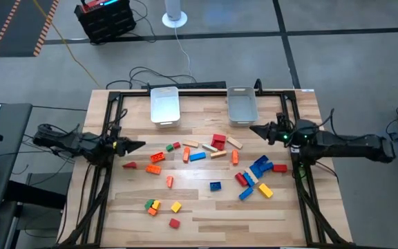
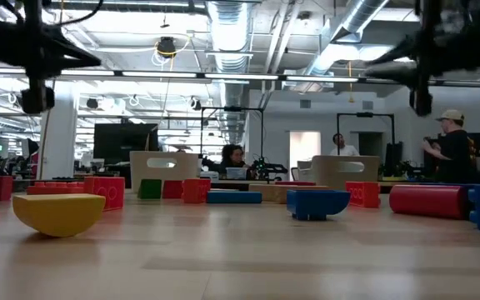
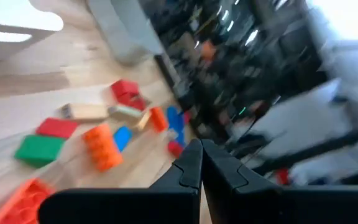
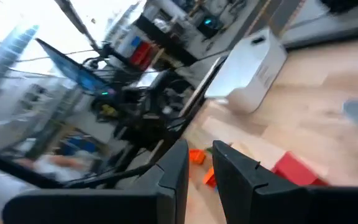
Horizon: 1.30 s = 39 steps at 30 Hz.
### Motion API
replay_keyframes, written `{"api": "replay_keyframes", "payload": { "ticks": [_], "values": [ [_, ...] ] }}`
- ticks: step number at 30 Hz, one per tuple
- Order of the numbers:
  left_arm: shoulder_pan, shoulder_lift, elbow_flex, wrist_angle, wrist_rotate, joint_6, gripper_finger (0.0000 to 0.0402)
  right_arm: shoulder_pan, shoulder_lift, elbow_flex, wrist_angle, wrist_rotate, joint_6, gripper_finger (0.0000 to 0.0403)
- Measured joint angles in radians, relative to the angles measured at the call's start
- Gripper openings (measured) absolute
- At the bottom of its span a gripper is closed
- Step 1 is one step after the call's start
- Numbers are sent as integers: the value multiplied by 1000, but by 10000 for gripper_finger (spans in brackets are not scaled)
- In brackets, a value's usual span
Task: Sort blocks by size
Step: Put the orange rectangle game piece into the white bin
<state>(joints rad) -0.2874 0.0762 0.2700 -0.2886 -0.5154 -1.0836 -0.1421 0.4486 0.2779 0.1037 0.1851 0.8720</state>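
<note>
Near the low lens, at lower left: dome-shaped yellow plastic brick (image 2: 59, 210), lying alone on the pale wooden table (image 1: 206, 214).

Mid-left of the overhead frame: left gripper (image 1: 138, 145), jaws pressed together on nothing, tip aimed at the scatter. Just below it, small red wedge brick (image 1: 129, 165).

Across the centre, from that wedge to the right-hand cluster: small hard-plastic toy building blocks (image 1: 197, 157) in red, orange, yellow, blue, green and tan, all loose on the wood, none sorted yet.

Upper centre: two opaque plastic bins (image 1: 164, 104), side by side, no brick visible inside.

Mid-right: right gripper (image 1: 254, 128), fingers a narrow slit apart, holding nothing, hanging just below the right-hand bin.

Probably light, rigid, smooth-walled and a little slippery, not fragile. Best taken across two flat opposite side walls, never over the studs; longer bars at mid-length to avoid swinging. Blue pile at right tightly packed, so likely easier after the lone outliers.
</note>
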Motion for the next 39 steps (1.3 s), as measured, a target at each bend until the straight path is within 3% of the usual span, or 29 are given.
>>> {"api": "replay_keyframes", "payload": {
  "ticks": [4,9,14,20,24,28,34,39],
  "values": [
    [0,106,139,-185,51,71,2,28,146,165,-123,95,-101,101],
    [0,283,273,-334,126,97,2,-1,311,317,-267,95,-155,102],
    [0,488,367,-416,173,92,27,-65,433,407,-342,-57,-274,117],
    [0,726,454,-438,224,121,107,-137,549,518,-435,-302,-495,166],
    [0,862,499,-527,299,101,152,-142,604,589,-536,-313,-664,208],
    [12,981,522,-508,321,85,171,-140,631,627,-544,-314,-729,237],
    [120,1170,551,-497,326,194,174,-135,653,636,-510,-315,-782,244],
    [228,1241,555,-448,336,297,174,-135,650,636,-533,-315,-800,244]
  ]
}}
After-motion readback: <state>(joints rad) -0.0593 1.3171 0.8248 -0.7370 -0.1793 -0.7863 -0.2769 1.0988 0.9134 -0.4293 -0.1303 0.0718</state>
